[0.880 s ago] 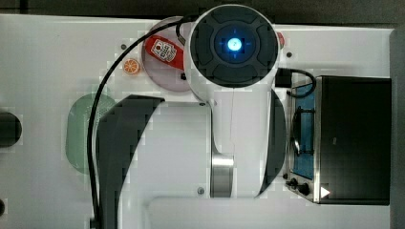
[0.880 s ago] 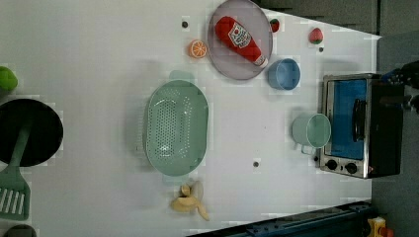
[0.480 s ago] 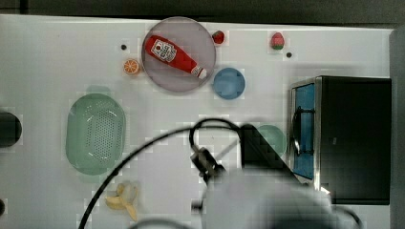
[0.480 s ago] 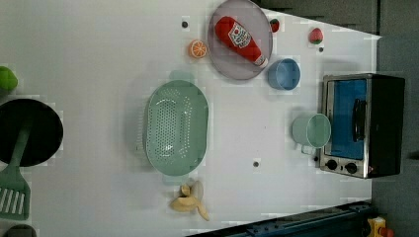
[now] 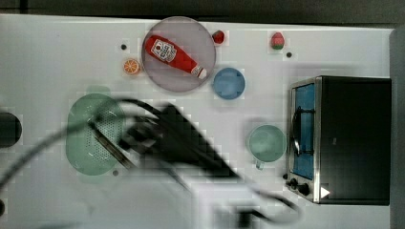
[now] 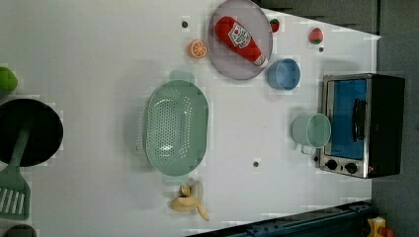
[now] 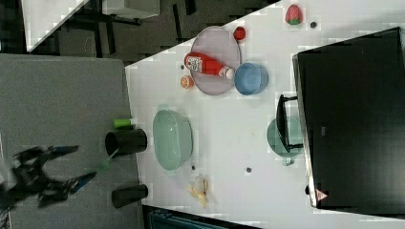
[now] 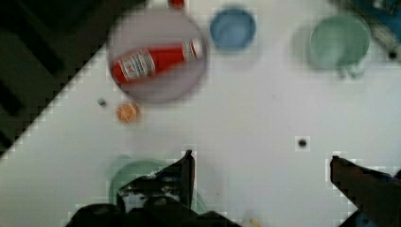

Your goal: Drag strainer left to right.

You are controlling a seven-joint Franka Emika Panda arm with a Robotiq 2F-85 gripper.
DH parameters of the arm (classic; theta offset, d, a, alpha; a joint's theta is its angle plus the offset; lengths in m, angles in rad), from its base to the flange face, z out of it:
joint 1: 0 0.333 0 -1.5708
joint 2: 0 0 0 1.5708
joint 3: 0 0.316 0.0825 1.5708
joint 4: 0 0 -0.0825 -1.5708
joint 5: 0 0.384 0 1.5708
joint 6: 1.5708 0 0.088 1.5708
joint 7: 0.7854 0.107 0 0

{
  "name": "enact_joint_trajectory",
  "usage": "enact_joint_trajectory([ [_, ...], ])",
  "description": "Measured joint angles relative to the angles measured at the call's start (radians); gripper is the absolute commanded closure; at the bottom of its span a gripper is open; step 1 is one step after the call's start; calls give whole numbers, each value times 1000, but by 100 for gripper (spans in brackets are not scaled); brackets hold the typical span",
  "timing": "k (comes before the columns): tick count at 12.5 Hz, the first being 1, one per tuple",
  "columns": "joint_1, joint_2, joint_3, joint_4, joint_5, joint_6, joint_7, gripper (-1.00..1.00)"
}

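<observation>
Pale mint-green oval plastic strainer (image 6: pixel 176 128) on the white table (image 6: pixel 89 59).
Black gripper (image 8: pixel 260 163) above, jaws spread wide, holding nothing.

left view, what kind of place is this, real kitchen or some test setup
Most likely a tabletop test setup made to look like a kitchen, not a real one. A plain white table holds a small toaster oven, a strainer, and a ketchup bottle lying on a plate.

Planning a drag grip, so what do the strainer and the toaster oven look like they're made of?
Strainer: probably plastic, matte mint green, judging by its uniform colour, thick rounded rim and moulded perforations. Toaster oven: likely metal, with a shiny silver front frame and black casing; its door looks like blue-tinted glass.
</observation>
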Motion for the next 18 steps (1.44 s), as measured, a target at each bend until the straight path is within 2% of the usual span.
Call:
enact_joint_trajectory([
  [3,32,233,191,-40,-4,79,264,-100],
  [5,32,366,302,-79,12,129,475,-100],
  [8,44,508,408,-128,27,266,780,-100],
  [12,93,655,437,-171,-12,546,962,-100],
  [18,74,803,370,-292,-43,972,1010,-100],
])
